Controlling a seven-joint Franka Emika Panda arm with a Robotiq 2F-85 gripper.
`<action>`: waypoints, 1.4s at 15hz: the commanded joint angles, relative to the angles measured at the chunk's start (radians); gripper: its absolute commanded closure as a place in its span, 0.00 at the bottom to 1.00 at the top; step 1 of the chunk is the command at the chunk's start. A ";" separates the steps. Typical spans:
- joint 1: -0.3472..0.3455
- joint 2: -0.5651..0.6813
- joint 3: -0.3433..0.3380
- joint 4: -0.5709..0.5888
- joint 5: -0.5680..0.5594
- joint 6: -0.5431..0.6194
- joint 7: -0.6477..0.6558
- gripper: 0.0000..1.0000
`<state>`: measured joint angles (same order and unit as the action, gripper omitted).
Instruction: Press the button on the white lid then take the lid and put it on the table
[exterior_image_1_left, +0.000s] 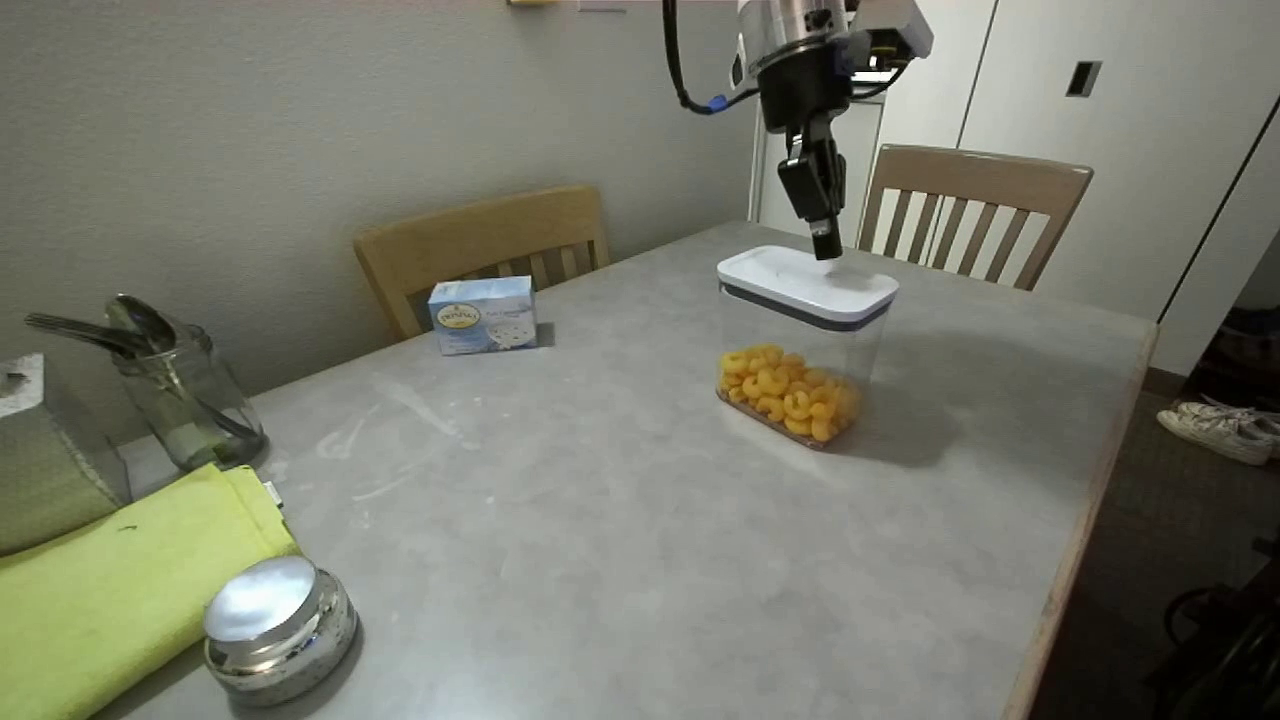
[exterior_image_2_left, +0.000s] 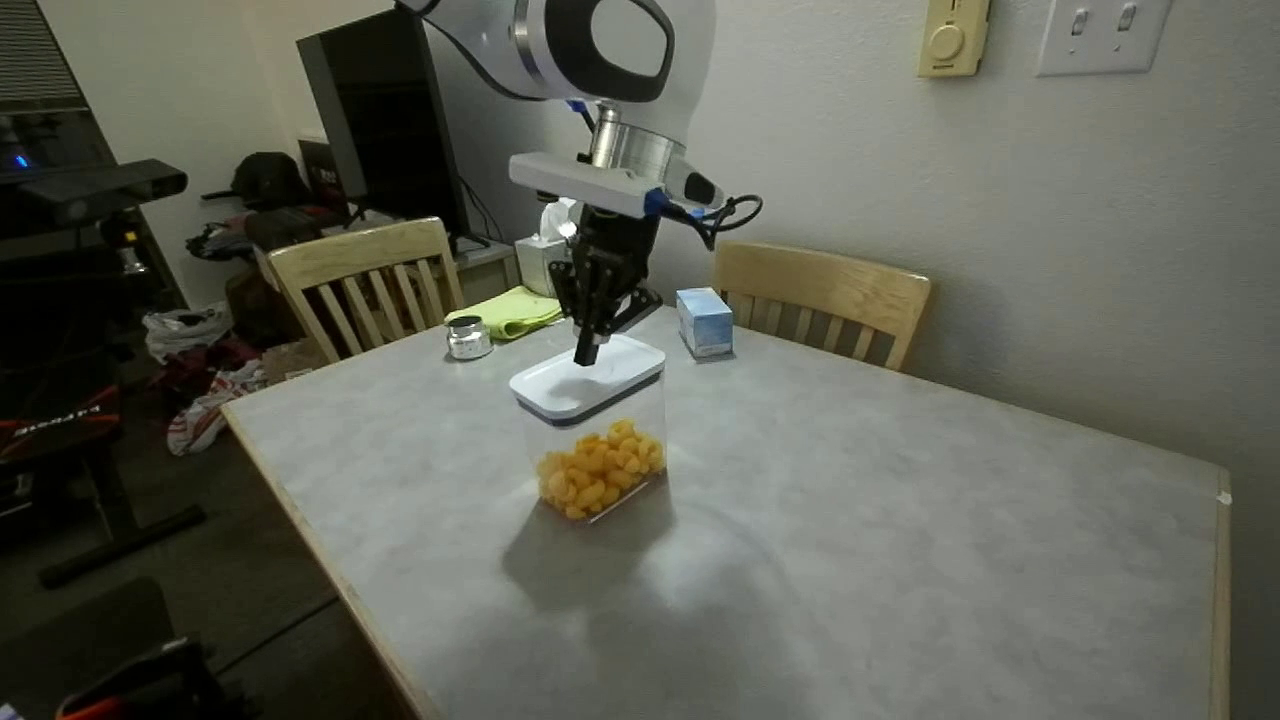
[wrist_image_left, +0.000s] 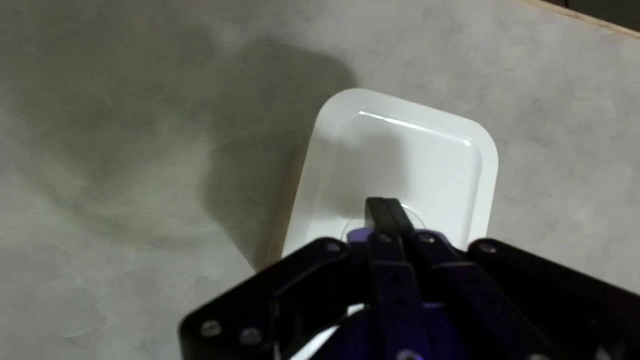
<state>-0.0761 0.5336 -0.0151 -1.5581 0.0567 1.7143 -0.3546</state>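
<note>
White plastic lid (exterior_image_1_left: 785, 280) level on the clear container (exterior_image_1_left: 800, 345), with a dark seal band (exterior_image_1_left: 790, 309) visible just below its rim. Container upright on the grey tabletop (exterior_image_1_left: 600, 500), yellow curled food (exterior_image_1_left: 785, 390) heaped in its lower part. Claw (exterior_image_1_left: 826, 245) pointing down over the middle of the lid, its two fingers (wrist_image_left: 377, 212) drawn fully together, holding nothing. Wrist view: claw hides most of the button (wrist_image_left: 415, 220); arcs of a round outline show on both sides of the fingers. Fingers end at the button or just above it; contact cannot be told from these angles. Also on the tabletop: pale blue tea box (exterior_image_1_left: 483, 318) near the edge by a wooden chair (exterior_image_1_left: 480, 238); in an exterior view, glass jar (exterior_image_1_left: 195, 415) with cutlery leaning in it; folded yellow-green cloth (exterior_image_1_left: 130, 590), silver jar (exterior_image_1_left: 280, 630) just beside it, tissue box (exterior_image_2_left: 538, 268) near it
</note>
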 joint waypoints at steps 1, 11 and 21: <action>-0.024 0.043 0.028 0.054 0.002 -0.051 -0.053 1.00; -0.022 0.092 0.040 0.101 -0.007 -0.036 -0.077 1.00; -0.049 0.274 0.026 0.327 -0.015 -0.231 -0.057 1.00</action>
<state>-0.1007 0.6961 0.0078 -1.3462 0.0550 1.5532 -0.4102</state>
